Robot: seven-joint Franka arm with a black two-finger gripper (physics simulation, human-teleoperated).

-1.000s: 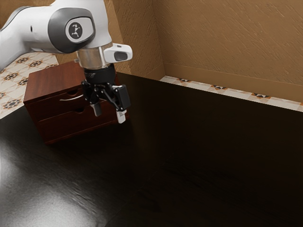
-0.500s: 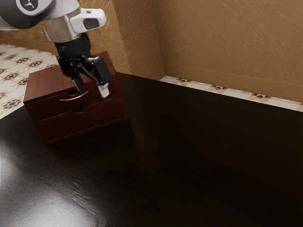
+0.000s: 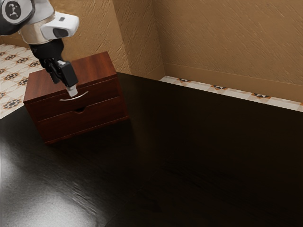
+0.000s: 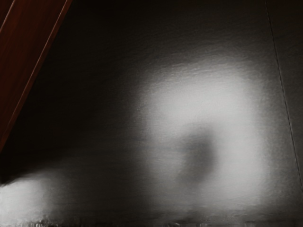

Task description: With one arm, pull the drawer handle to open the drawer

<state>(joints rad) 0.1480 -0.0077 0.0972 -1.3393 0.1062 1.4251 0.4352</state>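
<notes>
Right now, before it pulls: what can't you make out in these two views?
- Exterior view: whether the gripper touches the upper handle; from this angle it lines up right above the handle, so contact is unreadable.
- Exterior view: the inside of the lower drawer's notch pull is too small and dark to read.
- Wrist view: the cabinet is cut by the edge; glare blurs the table.

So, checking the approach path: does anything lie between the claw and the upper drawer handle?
Nothing: in the exterior view the claw sits just above the handle, only bare drawer front between them.
</notes>
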